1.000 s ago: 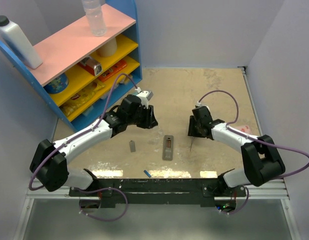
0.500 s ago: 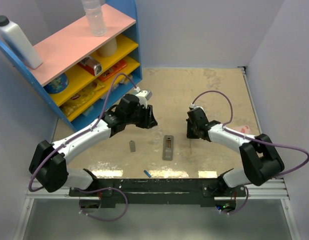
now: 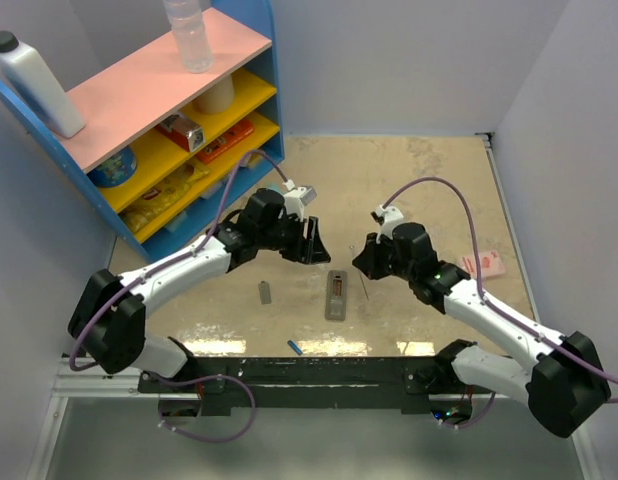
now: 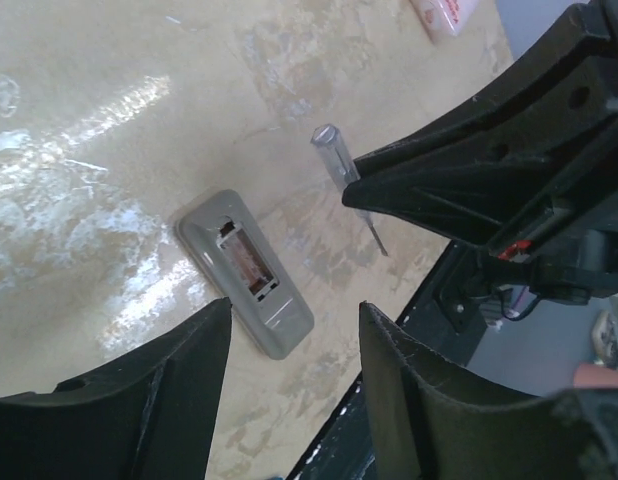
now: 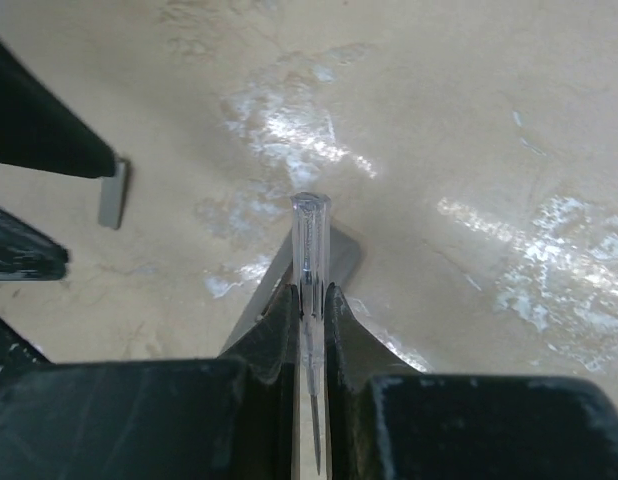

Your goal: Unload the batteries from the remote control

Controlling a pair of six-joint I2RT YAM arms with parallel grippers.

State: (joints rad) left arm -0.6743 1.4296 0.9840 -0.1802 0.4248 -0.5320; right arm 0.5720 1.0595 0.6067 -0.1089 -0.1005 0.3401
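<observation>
The grey remote control (image 3: 336, 294) lies face down mid-table with its battery recess uncovered; it also shows in the left wrist view (image 4: 246, 272). One small blue battery (image 3: 294, 346) lies near the front edge. I see a second battery in the recess. My left gripper (image 3: 314, 245) is open and empty, hovering just behind and left of the remote (image 4: 294, 340). My right gripper (image 3: 361, 268) is shut on a thin clear-handled grey stick (image 5: 310, 245), held just right of the remote (image 5: 345, 262). The stick also shows in the left wrist view (image 4: 339, 175).
A small grey cover piece (image 3: 265, 292) lies left of the remote (image 5: 112, 193). A pink packet (image 3: 482, 265) lies at the right. A blue shelf unit (image 3: 139, 110) with bottles and packets stands at the back left. The black rail (image 3: 319, 370) runs along the front edge.
My right gripper has swung left with the stick, from well right of the remote to right beside it. My left gripper has shifted right, closer to the remote.
</observation>
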